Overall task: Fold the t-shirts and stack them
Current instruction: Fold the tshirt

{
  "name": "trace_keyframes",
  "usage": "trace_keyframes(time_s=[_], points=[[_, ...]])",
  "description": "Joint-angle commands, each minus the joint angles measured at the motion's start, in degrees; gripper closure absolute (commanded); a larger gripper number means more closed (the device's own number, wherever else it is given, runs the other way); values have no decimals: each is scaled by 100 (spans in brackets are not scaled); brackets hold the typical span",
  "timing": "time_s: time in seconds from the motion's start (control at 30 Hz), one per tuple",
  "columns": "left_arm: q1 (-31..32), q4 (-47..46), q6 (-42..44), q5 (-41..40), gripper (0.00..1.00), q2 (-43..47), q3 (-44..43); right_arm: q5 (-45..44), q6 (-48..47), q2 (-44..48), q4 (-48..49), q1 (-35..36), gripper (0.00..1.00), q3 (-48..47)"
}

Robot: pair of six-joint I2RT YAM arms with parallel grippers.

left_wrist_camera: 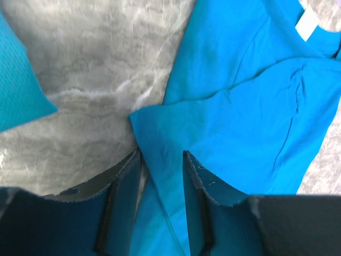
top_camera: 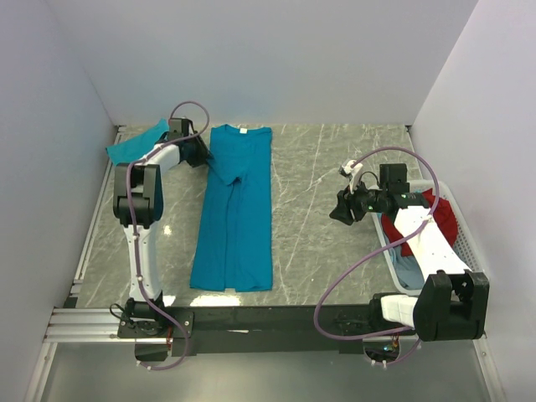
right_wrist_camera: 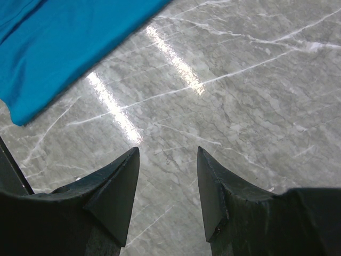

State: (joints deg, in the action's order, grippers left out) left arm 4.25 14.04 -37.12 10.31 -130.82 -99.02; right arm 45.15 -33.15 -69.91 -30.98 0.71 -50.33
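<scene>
Left fingers (left_wrist_camera: pixel 123 192) parted astride soft teal t-shirt (left_wrist_camera: pixel 240 122) fold; right fingers (right_wrist_camera: pixel 114 186) parted, empty, above glossy veined marble table (right_wrist_camera: pixel 240 80).

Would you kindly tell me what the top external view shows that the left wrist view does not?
Only top external: the basket of clothes, the right arm, the t-shirt's full length. Only left wrist: the left jaws, apart, over a folded flap's edge. Both: the t-shirt's white label, a second teal cloth, the marble table.
</scene>
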Motion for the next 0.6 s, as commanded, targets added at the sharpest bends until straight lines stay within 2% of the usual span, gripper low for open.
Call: trace_keyframes(time_s=[0.0,0.2,0.47,0.57], points=[[-12,142,117,-169,58,-101,-424,73,-87,21,-13,17,46,-197],[-38,274,170,-152,67,-233,-644,82,-96,39,-31,17,46,-206],[-38,213,354,6,94,-119,-715,108,-104,21,-48,8,46,-215],[-38,160,416,147,100,-5,-724,100,-113,21,-75,8,46,-223]])
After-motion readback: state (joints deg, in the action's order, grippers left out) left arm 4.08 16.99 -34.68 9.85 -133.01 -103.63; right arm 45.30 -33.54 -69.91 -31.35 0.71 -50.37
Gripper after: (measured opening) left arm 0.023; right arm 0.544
